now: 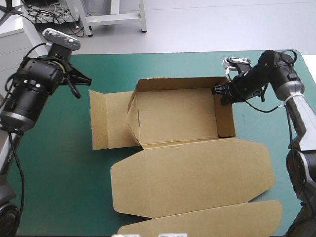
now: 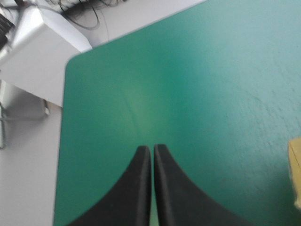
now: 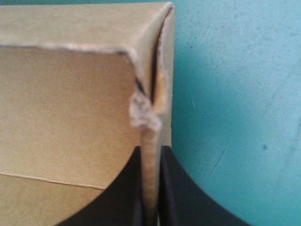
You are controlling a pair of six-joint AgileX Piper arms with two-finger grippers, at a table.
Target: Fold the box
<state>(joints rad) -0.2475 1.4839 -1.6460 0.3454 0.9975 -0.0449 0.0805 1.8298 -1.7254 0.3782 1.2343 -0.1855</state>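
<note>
Box (image 1: 177,121): open tray, lid flat, on table (image 1: 59,187). Right gripper (image 1: 220,92): clamped on its right wall. Left gripper (image 2: 152,149): closed, empty, near far-left corner.

I see the brown box (image 1: 177,118) on the teal-green cover (image 1: 49,173) as an open tray with its walls up. Its lid (image 1: 192,177) lies flat toward the near edge, and a side flap (image 1: 106,121) lies flat to the left. My right gripper (image 1: 218,92) sits at the right wall's far corner. My left gripper (image 1: 81,79) hangs apart from the box, near the table's far-left corner.
</note>
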